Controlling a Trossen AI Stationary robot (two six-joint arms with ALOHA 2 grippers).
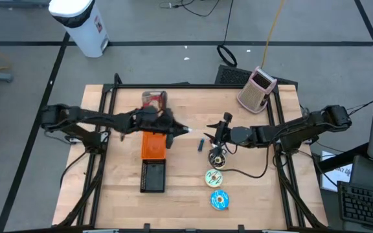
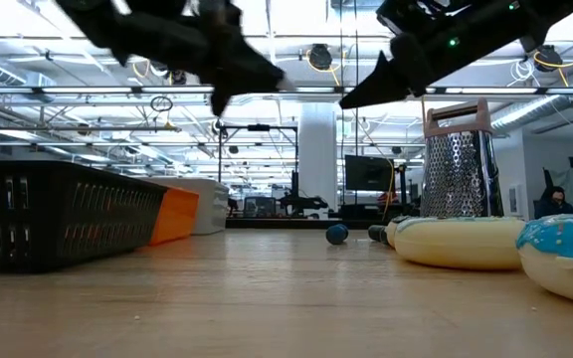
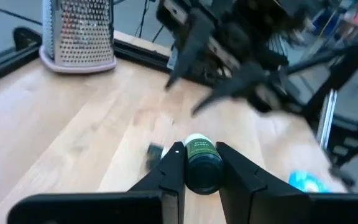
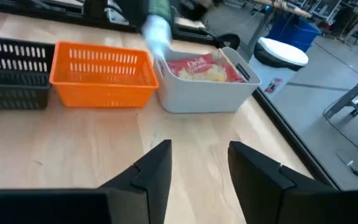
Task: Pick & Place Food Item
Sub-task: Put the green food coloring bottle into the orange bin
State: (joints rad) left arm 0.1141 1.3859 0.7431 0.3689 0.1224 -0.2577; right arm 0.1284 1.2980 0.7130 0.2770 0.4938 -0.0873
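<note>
My left gripper [image 3: 199,150] is shut on a small dark-green bottle [image 3: 202,167] with a pale end, held in the air over the table's middle [image 1: 190,131], just right of the orange basket [image 1: 153,146]. My right gripper [image 4: 199,163] faces it from the right [image 1: 211,134], open with nothing between its fingers. Both grippers hang high above the tabletop in the low view, left [image 2: 267,75] and right [image 2: 358,96]. A grey bin [image 4: 207,93] holding a red food packet [image 4: 199,67] stands on the table beyond the orange basket [image 4: 103,76]. My left gripper pinches the bottle's two sides [image 3: 188,171] between its two fingers. The fingers run nearly level from the table's left and lie along the bottle. Its pale end [image 3: 197,140] sticks out past the fingertips toward the right gripper. The bottle is lifted clear of the table.
A black basket [image 1: 153,176] sits nearer than the orange one. A mint-green-iced doughnut [image 1: 214,177] and a blue-iced one [image 1: 219,200] lie near the front right. A metal grater [image 1: 256,89] stands at the far right. A small blue piece [image 1: 200,144] lies mid-table.
</note>
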